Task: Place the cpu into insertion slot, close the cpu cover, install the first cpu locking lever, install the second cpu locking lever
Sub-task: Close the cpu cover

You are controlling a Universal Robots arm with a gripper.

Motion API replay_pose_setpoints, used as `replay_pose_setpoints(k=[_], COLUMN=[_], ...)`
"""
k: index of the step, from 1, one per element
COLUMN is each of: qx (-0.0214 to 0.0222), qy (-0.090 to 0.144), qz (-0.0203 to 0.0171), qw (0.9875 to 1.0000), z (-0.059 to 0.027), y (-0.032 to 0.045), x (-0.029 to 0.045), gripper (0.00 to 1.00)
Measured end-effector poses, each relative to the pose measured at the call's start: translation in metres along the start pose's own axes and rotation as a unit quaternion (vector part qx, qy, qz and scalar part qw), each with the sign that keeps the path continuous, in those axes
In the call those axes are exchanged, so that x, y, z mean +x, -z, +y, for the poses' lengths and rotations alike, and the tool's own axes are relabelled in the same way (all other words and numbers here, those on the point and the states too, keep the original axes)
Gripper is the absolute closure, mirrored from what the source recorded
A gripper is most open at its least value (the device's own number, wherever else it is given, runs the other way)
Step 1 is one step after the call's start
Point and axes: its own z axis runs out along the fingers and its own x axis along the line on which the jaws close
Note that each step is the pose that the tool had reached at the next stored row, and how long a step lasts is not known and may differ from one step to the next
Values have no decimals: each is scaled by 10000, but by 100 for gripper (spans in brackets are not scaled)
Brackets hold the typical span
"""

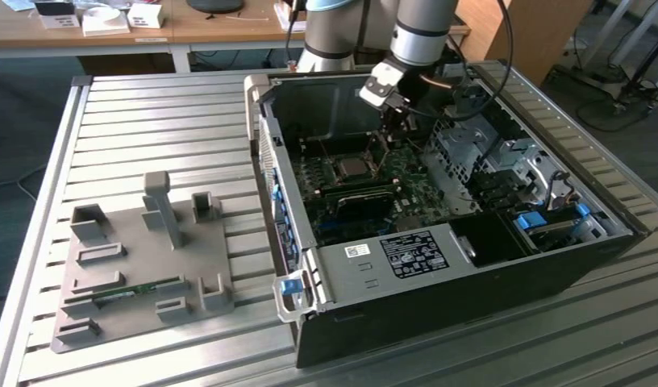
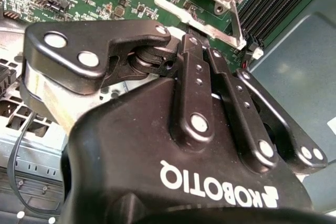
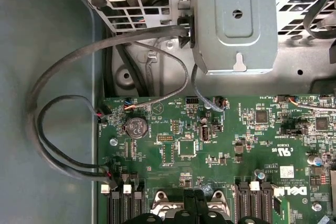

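Exterior view puts the cpu flat in the insertion slot, deep in the open case. The gripper hangs just beside it, fingers pinched together on nothing visible, seemingly positioned for the socket's latching hardware.

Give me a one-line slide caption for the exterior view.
The arm's gripper hangs inside the open black computer case, close to the insertion slot on the green motherboard.

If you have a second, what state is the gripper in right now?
Gripper: shut, jaws pressed together with nothing visible between them.
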Motion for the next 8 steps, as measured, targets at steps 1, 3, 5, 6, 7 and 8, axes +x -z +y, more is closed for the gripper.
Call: replay_pose_setpoints(k=[1,3,5,6,7,8], qx=[0,1,0,0,0,0], qy=[0,1,0,0,0,0], qz=[-1,-2,-1,-1,-1,-1], qw=[10000,10000,10000,10000,10000,10000], z=[-4,-6,-7,-8,-8,-9], y=[-2,-3,-4,-4,-4,-4], x=[0,-1,0,0,0,0], gripper=[90,90,90,90,90,90])
